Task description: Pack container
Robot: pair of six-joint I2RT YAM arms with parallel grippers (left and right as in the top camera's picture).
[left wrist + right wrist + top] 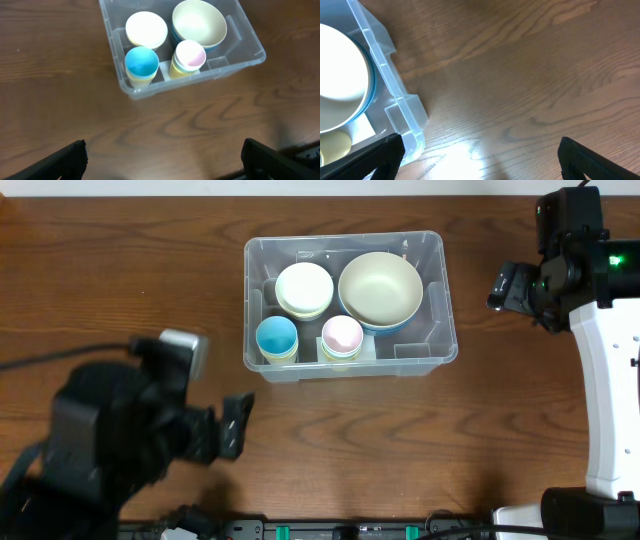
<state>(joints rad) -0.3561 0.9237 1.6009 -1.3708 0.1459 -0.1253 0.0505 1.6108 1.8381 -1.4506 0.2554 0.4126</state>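
Upper centre of the overhead view: the container (400,367) sat level on the table (120,280), with neither arm touching it.
Contents: a large bowl (380,285) at its upper right, a small bowl (304,287) at its upper left, a blue cup (276,336) at lower left and a pink cup (342,334) at lower right, each cup nested on a yellow one.
Left gripper (165,162): at the lower left of the overhead view, jaws spread wide with nothing between them, well apart from the container.
Right gripper (480,157): at the upper right, jaws equally wide and empty, near the container's right corner.
Loose items: none showed outside the container.
Step in hand: judged to be the close of packing, with both arms standing clear.
Doing it well: any further move should probably go up and away. The right arm, being nearer, should avoid sweeping toward the clear wall.
Risk: the container looked light, so a nudge could slide it or tip the stacked cups.
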